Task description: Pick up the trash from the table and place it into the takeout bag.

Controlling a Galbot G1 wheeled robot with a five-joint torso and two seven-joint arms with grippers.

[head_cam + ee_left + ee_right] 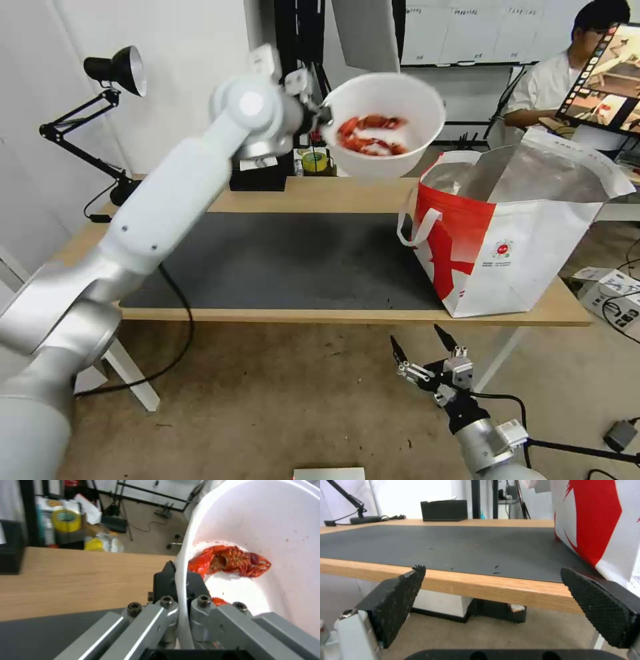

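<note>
A white round bowl [387, 107] holding red crayfish shells [367, 133] hangs tilted in the air above the table's [333, 193] back edge, left of the takeout bag [513, 227]. My left gripper [320, 117] is shut on the bowl's rim; in the left wrist view its fingers [166, 580] pinch the white wall of the bowl [266, 530], with the shells [233, 560] inside. The red-and-white bag stands open on the table's right end, foil lining showing. My right gripper [427, 347] is held open just in front of the table's front edge, and its wrist view looks along the table [486, 585] at the bag [596, 520].
A dark grey mat [287, 260] covers the table's middle. A black tissue box [260, 173] and a yellow tape roll [315, 162] sit at the back edge. A black desk lamp [100, 113] stands at the back left. Cables lie on the floor at the right.
</note>
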